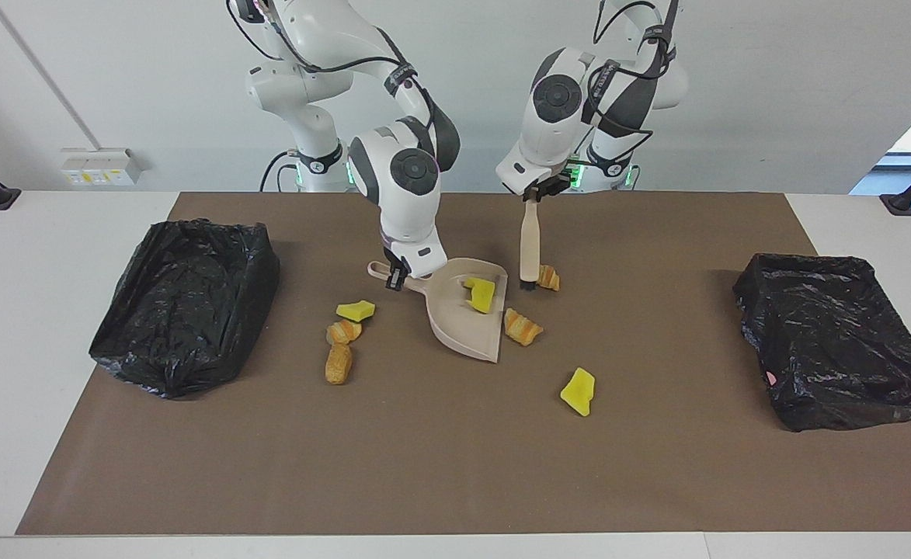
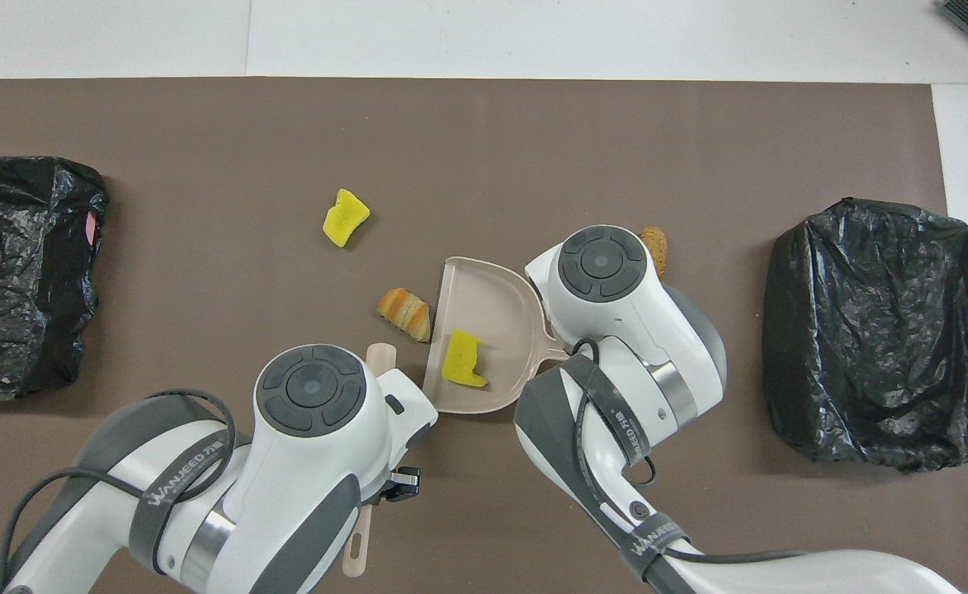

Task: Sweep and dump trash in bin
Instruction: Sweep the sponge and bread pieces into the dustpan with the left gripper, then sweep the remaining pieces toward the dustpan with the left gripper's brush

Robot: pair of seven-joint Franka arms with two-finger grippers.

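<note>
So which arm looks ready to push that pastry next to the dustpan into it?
The left: its claw holds the brush nearly level by the loose pastry. The right claw grips the dustpan.

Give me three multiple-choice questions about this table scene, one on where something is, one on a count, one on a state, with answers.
1. Where is the yellow foam sponge chunk closest to the brush?
A. in the beige plastic dustpan
B. on a black bag-lined bin
C. in a gripper

2. How many black bag-lined bins are on the table?
A. one
B. two
C. three

3. How does the left gripper hold the beige-handled brush?
A. upright, bristles up
B. nearly level, bristles down
C. it holds nothing

Answers:
1 A, the chunk lies inside the pan, whose handle the right gripper grips.
2 B, one bin at the right arm's end, one bin at the left arm's end.
3 B, the handle is nearly level beside a golden-brown pastry lump.
</note>
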